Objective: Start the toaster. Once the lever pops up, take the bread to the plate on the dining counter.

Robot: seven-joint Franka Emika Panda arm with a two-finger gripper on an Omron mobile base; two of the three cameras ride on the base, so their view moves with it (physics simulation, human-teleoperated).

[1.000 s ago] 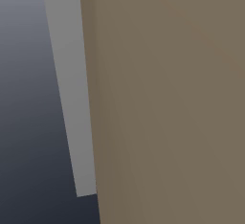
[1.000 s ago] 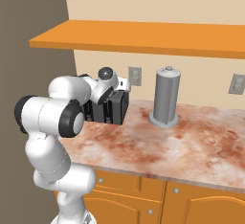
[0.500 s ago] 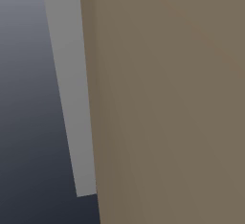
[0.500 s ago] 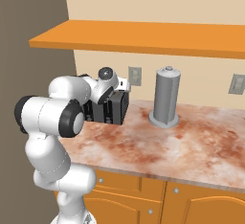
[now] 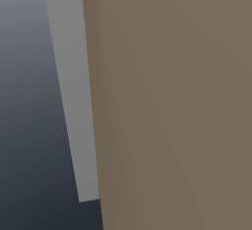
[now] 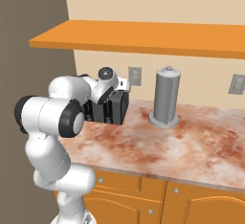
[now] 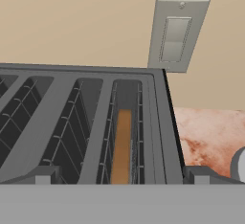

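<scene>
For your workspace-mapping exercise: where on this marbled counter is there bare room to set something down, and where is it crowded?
Bare pinkish marbled counter runs in front of the black toaster and grey cylindrical canister, and right of the canister. It is crowded at the back left, where the white arm hangs over the toaster.

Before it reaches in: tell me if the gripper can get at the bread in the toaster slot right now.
Probably yes. In the hand view the bread stands on edge in the rightmost slot of the toaster, with nothing above the slot. The jaws are open, though the bread sits low between the wire guides.

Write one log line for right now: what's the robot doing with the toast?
stage: at toaster | bread: down in rightmost slot | tool: open, above slots, holding nothing | plate: unseen
</scene>
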